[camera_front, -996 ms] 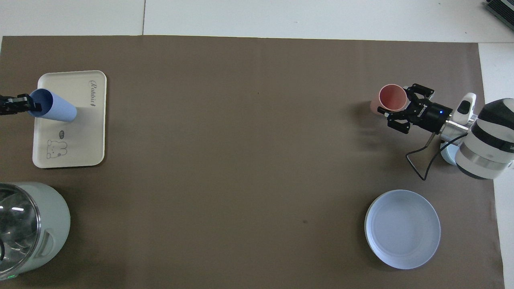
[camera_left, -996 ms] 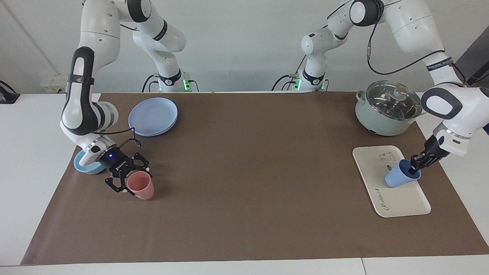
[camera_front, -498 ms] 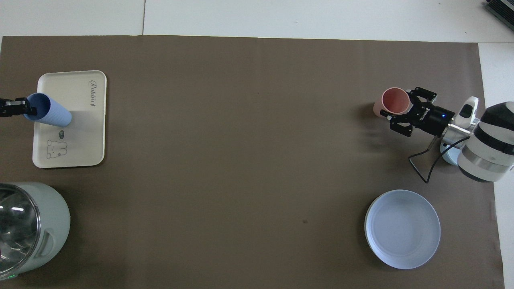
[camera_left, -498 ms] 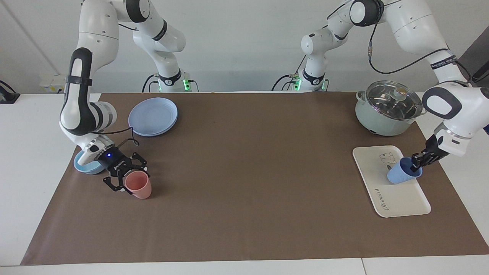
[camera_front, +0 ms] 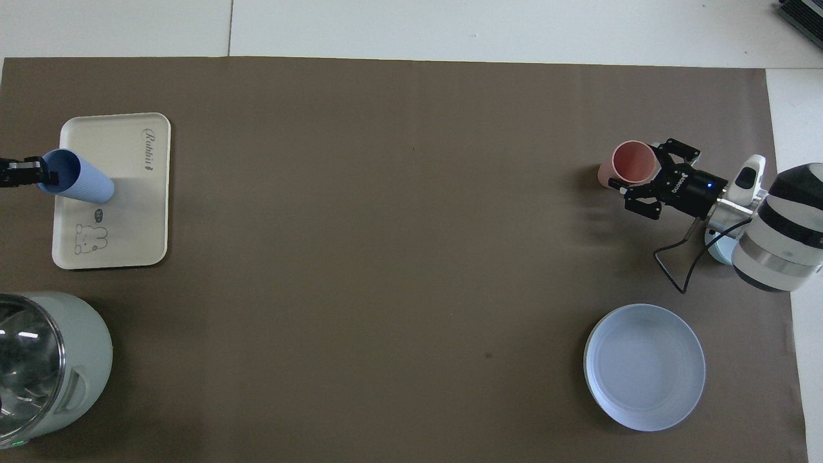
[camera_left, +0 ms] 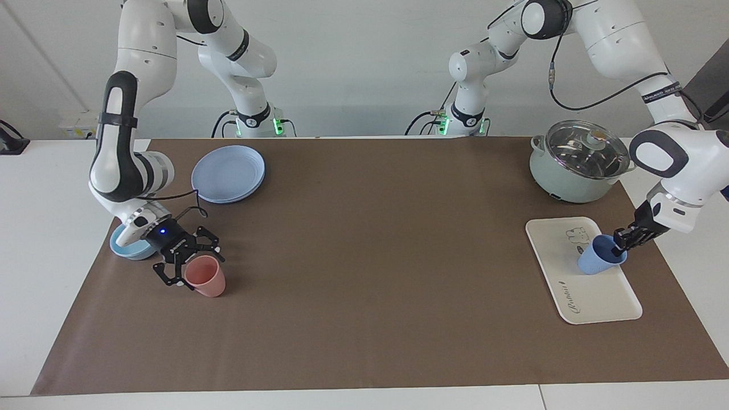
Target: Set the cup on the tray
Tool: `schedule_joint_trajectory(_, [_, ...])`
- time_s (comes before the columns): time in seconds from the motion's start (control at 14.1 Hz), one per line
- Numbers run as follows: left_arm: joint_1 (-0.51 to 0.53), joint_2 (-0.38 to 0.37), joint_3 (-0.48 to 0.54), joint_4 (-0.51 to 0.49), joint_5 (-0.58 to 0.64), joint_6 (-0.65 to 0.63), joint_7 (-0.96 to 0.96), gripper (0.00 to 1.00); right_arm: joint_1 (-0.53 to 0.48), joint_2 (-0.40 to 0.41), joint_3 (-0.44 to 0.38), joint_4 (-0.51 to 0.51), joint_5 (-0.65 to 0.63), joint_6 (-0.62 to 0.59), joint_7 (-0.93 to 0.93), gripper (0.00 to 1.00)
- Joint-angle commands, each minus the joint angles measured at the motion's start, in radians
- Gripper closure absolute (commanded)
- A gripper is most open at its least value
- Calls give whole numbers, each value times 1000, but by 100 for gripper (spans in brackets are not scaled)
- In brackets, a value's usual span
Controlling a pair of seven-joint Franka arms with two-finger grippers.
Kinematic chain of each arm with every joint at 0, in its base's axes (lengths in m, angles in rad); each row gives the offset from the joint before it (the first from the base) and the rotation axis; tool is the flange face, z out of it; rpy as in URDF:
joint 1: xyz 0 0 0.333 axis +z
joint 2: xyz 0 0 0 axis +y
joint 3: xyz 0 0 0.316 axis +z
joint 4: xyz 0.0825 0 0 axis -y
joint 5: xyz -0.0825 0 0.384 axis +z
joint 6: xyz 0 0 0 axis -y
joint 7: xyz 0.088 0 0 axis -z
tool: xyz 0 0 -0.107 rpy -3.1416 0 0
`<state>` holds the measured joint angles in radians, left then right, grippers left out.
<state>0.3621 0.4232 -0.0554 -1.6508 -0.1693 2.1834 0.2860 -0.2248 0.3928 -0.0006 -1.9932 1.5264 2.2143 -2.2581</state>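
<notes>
The periwinkle-blue cup [camera_left: 595, 262] is tilted a little, with its base low on the cream-white tray [camera_left: 592, 302] at the left arm's end of the table. My left gripper [camera_left: 619, 244] is shut on the cup's rim, one finger inside it. I cannot tell whether the base rests on the tray. In the overhead view the cup [camera_front: 87, 186] lies over the tray [camera_front: 128, 225] near the edge where the left gripper [camera_front: 37, 175] comes in. My right gripper [camera_left: 191, 265] is at the rim of a pink cup [camera_left: 209, 283] at the right arm's end.
A pale green pot with a glass lid [camera_left: 578, 162] stands beside the tray, nearer to the robots. A light-blue bowl [camera_left: 125, 247] sits under the right wrist. A round blue plate [camera_left: 228, 173] lies nearer to the robots than the pink cup.
The left gripper has moved the blue cup slightly sideways over the tray, at about the same tilt. The right gripper and the pink cup have shifted slightly.
</notes>
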Motion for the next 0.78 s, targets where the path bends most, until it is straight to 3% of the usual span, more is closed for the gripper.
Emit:
schedule_joint_trajectory(0.0, [4,0,-6,9,28,-17,-24,32,-19,-14,11,-9,28,-28,-32,0])
schedule_joint_trajectory(0.07, [4,0,-6,15,27,-22,-24,24,-18,-29,8,-7,25,-31,-26,0])
schedule_joint_trajectory(0.14, [3,0,-6,25,27,-31,-24,4,-18,-54,7,-7,9,-22,-18,0])
schedule_joint_trajectory(0.21, [0,5,-6,51,25,-55,-25,0,-15,-75,5,-10,6,-19,-2,0])
schedule_joint_trajectory(0.43, [-41,31,-3,193,37,-228,-98,0,-5,-123,4,-9,-90,-10,96,0])
schedule_joint_trajectory(0.57, [-92,34,5,265,62,-333,-171,0,-2,-182,4,-7,-220,-1,261,0])
schedule_joint_trajectory(0.71, [-159,23,5,322,172,-440,-217,0,-1,-242,4,0,-398,1,459,0])
